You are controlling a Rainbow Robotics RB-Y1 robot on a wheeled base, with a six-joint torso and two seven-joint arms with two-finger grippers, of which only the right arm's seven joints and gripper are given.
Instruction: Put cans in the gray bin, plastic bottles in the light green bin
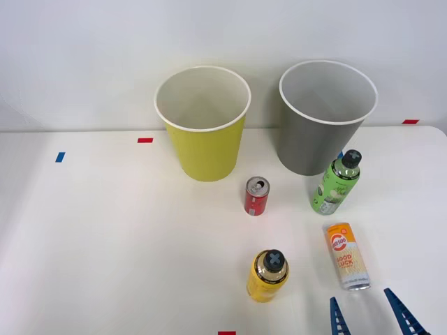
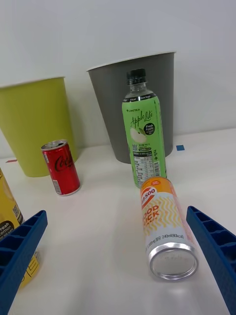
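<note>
The slim orange-and-white can [image 1: 347,255] [image 2: 164,226] lies on its side on the white table, its silver end toward my right gripper [image 1: 370,319] [image 2: 120,261]. The gripper is open, just short of this can, with nothing between its fingers. A short red can [image 1: 256,195] [image 2: 61,167] stands upright in front of the bins. The green bottle [image 1: 336,183] [image 2: 143,141] stands before the gray bin [image 1: 323,118] [image 2: 162,103]. A yellow bottle [image 1: 267,275] [image 2: 12,221] stands near the front edge. The light green bin [image 1: 204,125] [image 2: 34,123] is left of the gray one.
Small red tape marks [image 1: 145,140] and a blue tape mark [image 1: 60,157] lie on the table [image 1: 105,237]. A white wall rises right behind the bins. The table's left half is bare.
</note>
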